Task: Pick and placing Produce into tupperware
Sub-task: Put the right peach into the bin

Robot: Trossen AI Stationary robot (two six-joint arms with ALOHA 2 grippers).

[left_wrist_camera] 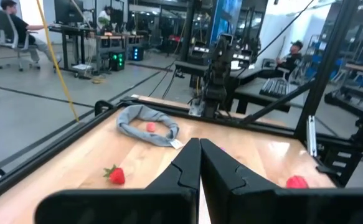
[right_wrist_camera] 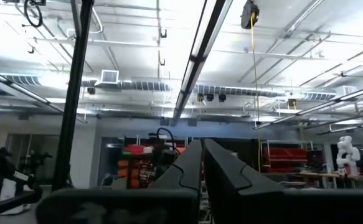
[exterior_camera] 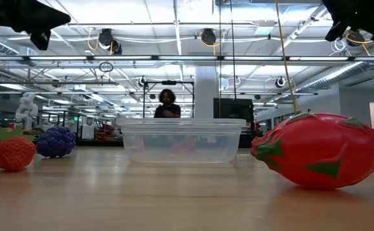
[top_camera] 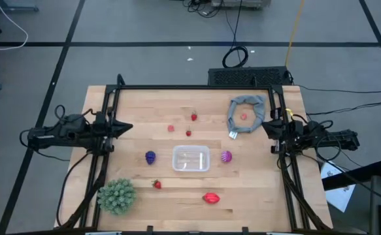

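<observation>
The tupperware (top_camera: 191, 158) sits uncovered at the centre of the table (top_camera: 138, 111), and in the high view it appears empty. That central spot puts it within likely reach of both arms. The produce lies scattered around it:

- A purple fruit (top_camera: 150, 157) lies near the tub on the left arm's side.
- A magenta fruit (top_camera: 226, 156) lies just beside the tub on the right arm's side.
- A large red oval fruit (top_camera: 210, 198) lies between the tub and the near edge.
- A small strawberry (top_camera: 157, 185) lies near a green spiky ball (top_camera: 117, 196).
- Three small red pieces (top_camera: 188, 133) lie on the far side of the tub.
- One pink piece (top_camera: 244, 117) rests inside a grey cloth ring (top_camera: 245, 113).

The task is judged not yet begun.

The left gripper (top_camera: 126, 127) is parked at the table's left edge, fingers pressed together and holding nothing. The right gripper (top_camera: 266, 127) is parked at the right edge, likewise closed and empty. Both hang clear of the work area.

The high view alone gives the full layout. The low view shows the tub's clear wall (exterior_camera: 177, 141) and the oval's green leaf markings (exterior_camera: 321, 169). The left wrist view confirms that arm's closed fingers (left_wrist_camera: 187, 168) and shows the pink piece inside the cloth. The right wrist view points at the ceiling and shows no table.
</observation>
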